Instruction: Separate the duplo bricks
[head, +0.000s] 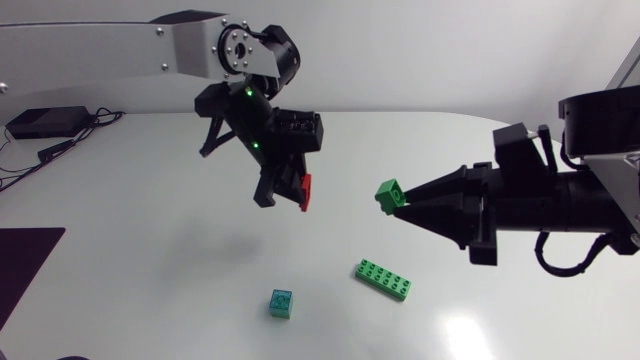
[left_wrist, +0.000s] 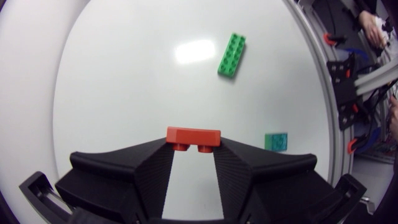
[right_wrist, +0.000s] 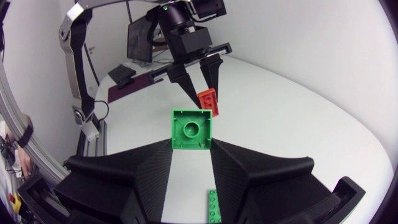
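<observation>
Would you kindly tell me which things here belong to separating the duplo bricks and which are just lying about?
Job: red plastic brick in the left gripper; green square plastic brick in the right gripper; long green studded brick and small teal brick on the white table.
Lying about: black box with cables; dark mat.

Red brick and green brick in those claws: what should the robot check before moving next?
1. Flat red plastic brick pinched by left gripper from both sides: ok.
2. Square green plastic brick pinched by right gripper: ok.
3. Those two bricks apart: ok.
4. Long green brick and small teal brick lying apart on white table: ok.
5. Held bricks' height above table: cannot tell.
</observation>
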